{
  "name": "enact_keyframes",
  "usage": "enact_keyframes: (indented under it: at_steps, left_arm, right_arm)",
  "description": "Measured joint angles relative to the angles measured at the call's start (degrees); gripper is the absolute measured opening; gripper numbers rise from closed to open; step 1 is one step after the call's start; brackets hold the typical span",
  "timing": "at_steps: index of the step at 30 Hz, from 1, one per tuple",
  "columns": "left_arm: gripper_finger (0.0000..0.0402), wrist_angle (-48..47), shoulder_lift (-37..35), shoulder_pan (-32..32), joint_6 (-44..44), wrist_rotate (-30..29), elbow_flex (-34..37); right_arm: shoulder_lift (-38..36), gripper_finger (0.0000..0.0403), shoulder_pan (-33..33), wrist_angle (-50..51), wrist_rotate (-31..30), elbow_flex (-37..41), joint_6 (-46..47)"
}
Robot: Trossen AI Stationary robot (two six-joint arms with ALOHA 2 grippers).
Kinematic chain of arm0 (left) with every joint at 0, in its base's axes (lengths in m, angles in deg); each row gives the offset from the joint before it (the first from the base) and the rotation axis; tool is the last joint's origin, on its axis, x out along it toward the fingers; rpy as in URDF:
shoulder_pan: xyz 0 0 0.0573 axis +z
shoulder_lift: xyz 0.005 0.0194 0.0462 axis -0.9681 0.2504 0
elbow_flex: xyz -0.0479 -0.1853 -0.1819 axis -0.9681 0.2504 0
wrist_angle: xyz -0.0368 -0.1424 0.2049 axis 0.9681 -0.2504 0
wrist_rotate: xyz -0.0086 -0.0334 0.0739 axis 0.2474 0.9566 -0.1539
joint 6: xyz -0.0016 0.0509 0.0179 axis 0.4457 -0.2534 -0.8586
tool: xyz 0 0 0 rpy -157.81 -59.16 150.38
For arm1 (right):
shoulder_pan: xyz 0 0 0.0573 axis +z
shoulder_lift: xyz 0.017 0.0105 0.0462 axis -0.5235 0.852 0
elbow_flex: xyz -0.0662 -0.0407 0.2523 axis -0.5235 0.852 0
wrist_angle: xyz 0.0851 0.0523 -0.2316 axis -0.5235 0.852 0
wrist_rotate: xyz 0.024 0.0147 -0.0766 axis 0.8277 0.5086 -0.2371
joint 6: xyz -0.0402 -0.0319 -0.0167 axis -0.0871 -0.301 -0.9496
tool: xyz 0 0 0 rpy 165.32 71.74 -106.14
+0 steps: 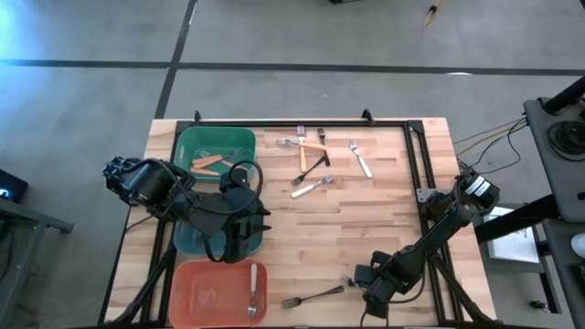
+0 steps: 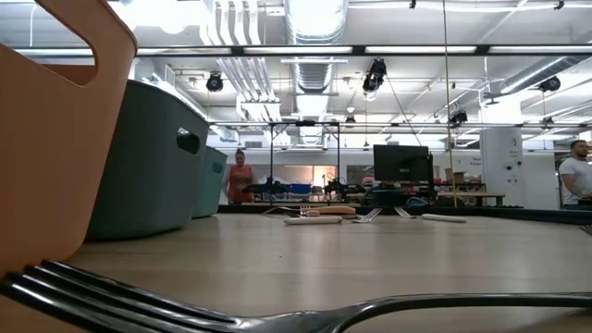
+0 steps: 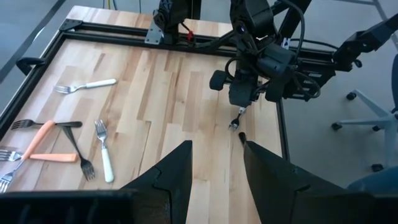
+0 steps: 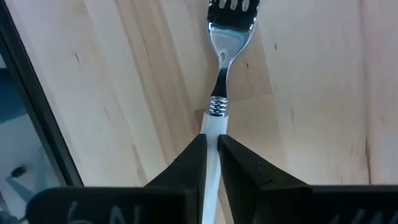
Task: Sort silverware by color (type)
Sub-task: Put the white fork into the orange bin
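Note:
A white-handled fork [image 4: 219, 74] lies on the table near its front right corner, and my right gripper [image 4: 212, 149] [image 1: 358, 279] is shut on its handle. A black fork [image 1: 315, 297] lies beside the salmon bin [image 1: 187, 297], which holds one white-handled fork [image 1: 253, 292]. The green bin [image 1: 238, 142] holds orange-handled forks [image 1: 208, 164]. More silverware [image 1: 311, 164] lies loose at the far middle of the table. My left gripper [image 3: 214, 168] [image 1: 233, 239] hangs open above the teal bin [image 1: 187, 239], touching nothing. My right gripper pinches the fork's white handle [image 4: 213, 127] between its two fingers, just behind the ribbed metal collar. The fingers come steeply from above and stand on either side of the handle. The fork lies flat on the table, its tines [image 4: 233, 6] pointing away from the gripper.
The black metal frame [image 1: 416, 174] runs along the table's far and right edges. Bare wood lies between the loose forks and the near edge. In the low view the black fork [image 2: 277, 310] fills the foreground, and people stand in the room beyond.

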Motion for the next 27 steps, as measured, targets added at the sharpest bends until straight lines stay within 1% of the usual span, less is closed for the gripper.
enact_keyframes:
  at_steps: [8,13,22,27]
  left_arm:
    - [0.0127,-0.37,0.02,0.00,0.02,0.00,0.02]
    - [0.0127,-0.35,0.02,0.00,0.02,0.02,0.02]
    - [0.0127,-0.32,0.02,0.00,0.28,0.04,0.02]
    - [0.0127,-0.49,0.02,0.00,0.28,0.06,0.02]
  right_arm:
    - [0.40,0.0041,0.00,-1.26,2.06,0.00,-3.96]
    - [-0.68,0.0041,-0.11,-1.32,4.80,-0.06,-4.06]
    - [-1.37,0.0041,-0.09,-0.88,5.15,-3.51,-3.78]
    - [-1.39,0.0041,-0.09,-0.37,4.23,-3.56,-1.82]
